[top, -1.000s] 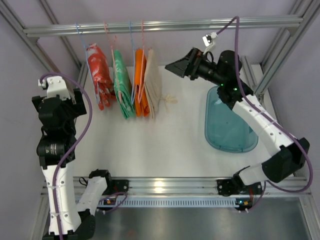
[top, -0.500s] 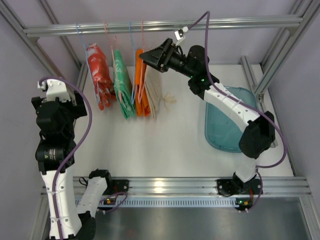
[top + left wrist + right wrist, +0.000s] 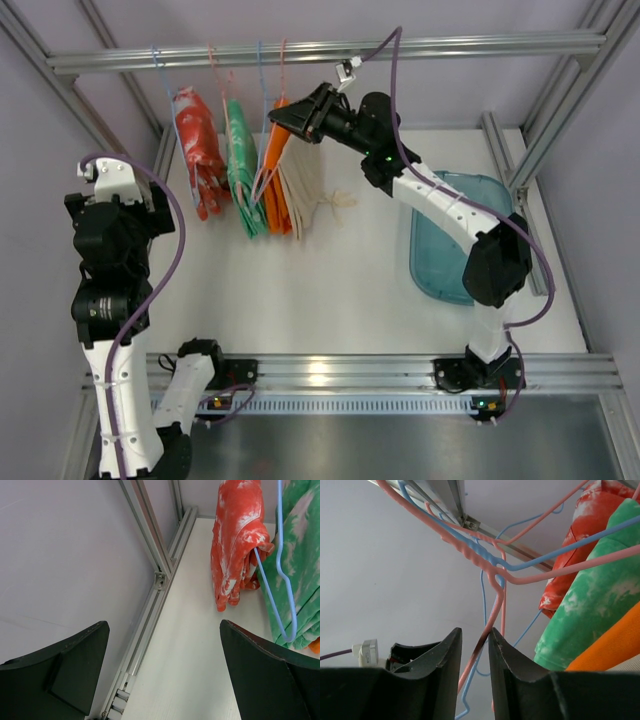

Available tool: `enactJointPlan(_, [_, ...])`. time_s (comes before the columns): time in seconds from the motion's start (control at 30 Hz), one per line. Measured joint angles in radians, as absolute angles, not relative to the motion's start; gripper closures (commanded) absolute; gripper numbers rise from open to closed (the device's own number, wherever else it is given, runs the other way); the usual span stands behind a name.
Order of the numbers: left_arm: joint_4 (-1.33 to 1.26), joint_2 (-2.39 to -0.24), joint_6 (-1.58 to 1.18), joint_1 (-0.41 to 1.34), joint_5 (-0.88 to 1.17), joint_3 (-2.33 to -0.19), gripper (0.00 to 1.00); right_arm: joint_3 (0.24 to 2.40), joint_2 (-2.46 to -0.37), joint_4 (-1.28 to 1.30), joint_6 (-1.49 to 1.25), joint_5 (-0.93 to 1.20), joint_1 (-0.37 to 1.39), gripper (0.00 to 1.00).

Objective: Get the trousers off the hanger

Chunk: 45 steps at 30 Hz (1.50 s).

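Observation:
The orange trousers [image 3: 279,175] and the pale beige trousers [image 3: 305,185] with drawstring ties hang side by side from hangers on the top rail [image 3: 450,45]. My right gripper [image 3: 276,115] reaches up to the hanger necks above them. In the right wrist view its jaws [image 3: 475,632] stand narrowly apart around a pink hanger wire [image 3: 492,610], which touches one finger while a gap shows at the other. An orange corner [image 3: 612,650] shows at the lower right. My left gripper [image 3: 150,200] stays wide open at the left [image 3: 164,630], holding nothing.
A red-and-white garment [image 3: 198,150] and a green-and-white garment [image 3: 240,165] hang left of the trousers on a blue hanger [image 3: 280,580] and others. A teal tray [image 3: 455,240] lies at the right on the white table. Frame posts run along the left edge [image 3: 155,575].
My right arm swung left from above the tray to the hanger necks, and its jaws narrowed around the pink wire. The left arm has not moved.

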<state>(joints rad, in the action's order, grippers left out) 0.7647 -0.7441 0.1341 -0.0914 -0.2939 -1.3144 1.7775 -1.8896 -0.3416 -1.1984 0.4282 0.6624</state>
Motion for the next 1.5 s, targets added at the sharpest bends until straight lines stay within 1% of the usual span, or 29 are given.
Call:
enactJointPlan(0.1, [0.765,-0.744,0.134,-0.091,-0.293,-1.313,0.01,1.780,-1.893,-0.347,-1.202,0.421,0.664,0.76])
enactJointPlan(0.13, [0.765,-0.744,0.134,-0.091,-0.293,-1.312,0.02,1.781,-1.894,-0.347,-1.204,0.419,0.664,0.80])
enactJointPlan(0.27, [0.765,-0.744,0.134,-0.091,-0.292,-1.307,0.01,1.782,-1.896,-0.350,-1.205,0.417,0.664,0.86])
enactJointPlan(0.3, [0.765,-0.744,0.134,-0.091,-0.292,-1.306,0.01,1.782,-1.898,-0.352,-1.205,0.416,0.664,0.89])
enactJointPlan(0.33, [0.765,-0.744,0.133,-0.091,-0.292,-1.306,0.01,1.782,-1.900,-0.355,-1.204,0.415,0.664,0.94])
enactJointPlan(0.4, [0.765,-0.744,0.133,-0.091,-0.292,-1.306,0.01,1.782,-1.901,-0.356,-1.205,0.415,0.664,1.00])
enactJointPlan(0.63, [0.765,-0.746,0.115,-0.091,-0.263,-1.306,0.01,1.775,-1.901,-0.382,-1.196,0.413,0.660,1.00])
enactJointPlan(0.93, [0.767,-0.764,0.075,-0.092,-0.155,-1.309,0.02,1.772,-1.901,-0.386,-1.174,0.428,0.658,1.00])
enactJointPlan(1.13, [0.768,-0.779,0.061,-0.092,-0.113,-1.322,0.03,1.713,-1.881,-0.450,-1.154,0.450,0.640,1.00])
enactJointPlan(1.5, [0.769,-0.796,0.032,-0.092,-0.027,-1.339,0.04,1.696,-1.866,-0.439,-1.095,0.472,0.625,1.00])
